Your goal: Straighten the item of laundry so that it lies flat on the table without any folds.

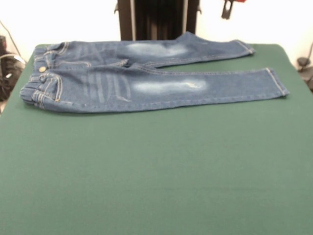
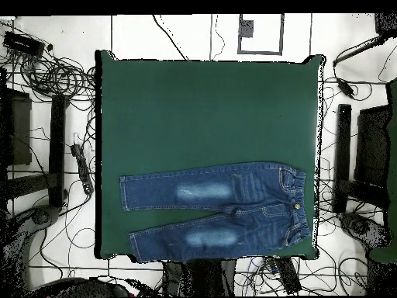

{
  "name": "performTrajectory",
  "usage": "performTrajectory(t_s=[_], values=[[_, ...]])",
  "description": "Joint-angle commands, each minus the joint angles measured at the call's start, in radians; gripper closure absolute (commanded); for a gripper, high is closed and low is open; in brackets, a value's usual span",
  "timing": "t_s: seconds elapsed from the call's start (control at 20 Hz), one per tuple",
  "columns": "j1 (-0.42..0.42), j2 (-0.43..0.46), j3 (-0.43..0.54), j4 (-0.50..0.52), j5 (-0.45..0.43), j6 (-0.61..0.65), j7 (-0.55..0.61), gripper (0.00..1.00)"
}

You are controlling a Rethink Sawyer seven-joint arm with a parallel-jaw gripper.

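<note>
We see the large rectangular tabletop (image 1: 156, 171) (image 2: 201, 109) with its dark green felt-like surface filling most of the front view. It is only slightly wider than the garment on it. The front half, nearest the front camera, is bare green.

The small pair of blue denim jeans with orange stitching (image 1: 146, 83) (image 2: 225, 211) lies spread in the strip of tabletop closest to the robot's dark pedestal (image 1: 156, 19). In the front view the elastic waistband (image 1: 39, 78) sits near the picture's left edge of the tabletop. Both legs run towards the right and part in a narrow V from the crotch. In the overhead view the waistband (image 2: 298, 202) is close to the right edge, and the lower leg runs near the bottom edge. The legs look flat, while the waistband is gathered and slightly rumpled.

Each thigh carries a faded pale patch (image 1: 168, 86) (image 2: 203, 191). The nearer leg's hem (image 1: 277, 81) ends short of the tabletop's edge.

A small dark gripper (image 1: 227, 9) hangs at the top edge of the front view, right of the pedestal. It is raised above the far leg's hem end, well apart from the denim and touching nothing. It stands closed.

The brass button (image 1: 42, 69) (image 2: 297, 206) shows at the waistband.
</note>
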Motion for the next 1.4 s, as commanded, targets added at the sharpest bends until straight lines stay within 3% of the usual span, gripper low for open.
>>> performTrajectory(t_s=[0.05, 0.3, 0.55, 0.9, 1.4], values=[[0.096, 0.157, 0.025, -0.046, -0.012, -0.151, 0.363, 1.0], [0.17, 0.273, 0.012, -0.055, -0.042, -0.262, 0.449, 1.0], [0.184, 0.356, 0.0, -0.08, -0.055, -0.323, 0.45, 1.0], [0.137, 0.427, -0.013, -0.146, -0.071, -0.374, 0.389, 1.0], [0.079, 0.452, -0.059, -0.201, -0.09, -0.369, 0.301, 1.0]])
